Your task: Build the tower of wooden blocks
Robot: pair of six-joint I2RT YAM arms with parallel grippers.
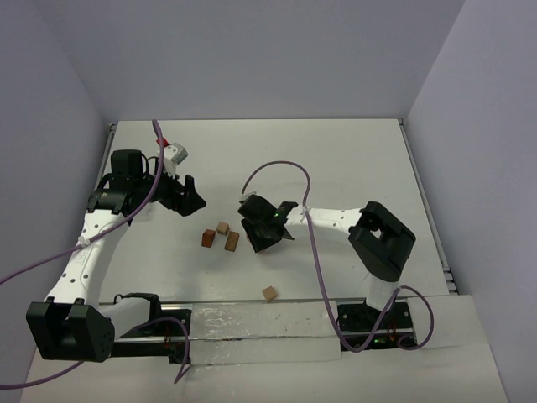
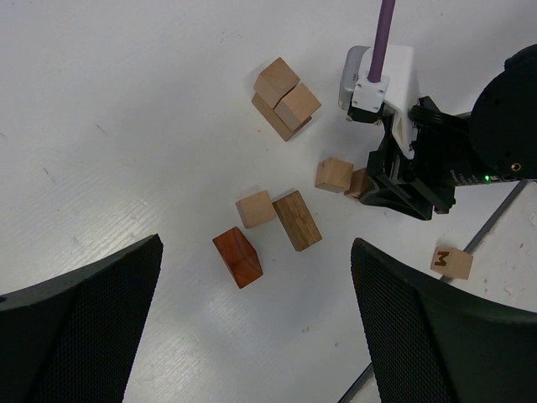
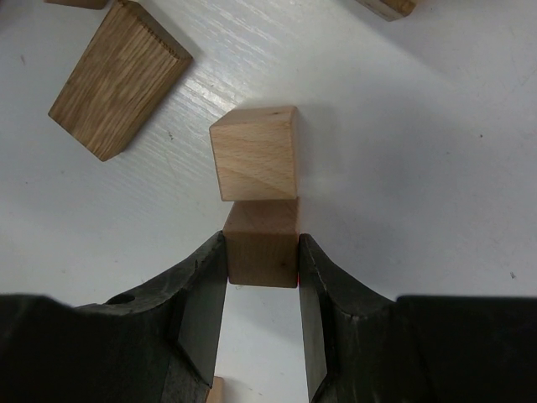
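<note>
My right gripper [image 3: 262, 248] is shut on a tan wood block [image 3: 262, 239], low over the table near its middle [image 1: 262, 237]. Just past its fingertips a second tan cube [image 3: 254, 153] touches the held block. To their left lie a reddish-brown block [image 2: 237, 257], a tan cube [image 2: 255, 208] and a darker oak cuboid [image 2: 296, 220]. My left gripper [image 2: 256, 281] hangs open above and left of these three [image 1: 191, 200], holding nothing. A tight cluster of tan blocks [image 2: 285, 96] lies farther off. It is the start of a tower: two cubes on a longer block.
A lone block marked with a letter [image 2: 451, 262] lies near the table's front edge [image 1: 269, 293]. Purple cables loop over both arms. White walls close in the table on three sides, and a rail runs along the near edge [image 1: 252, 323].
</note>
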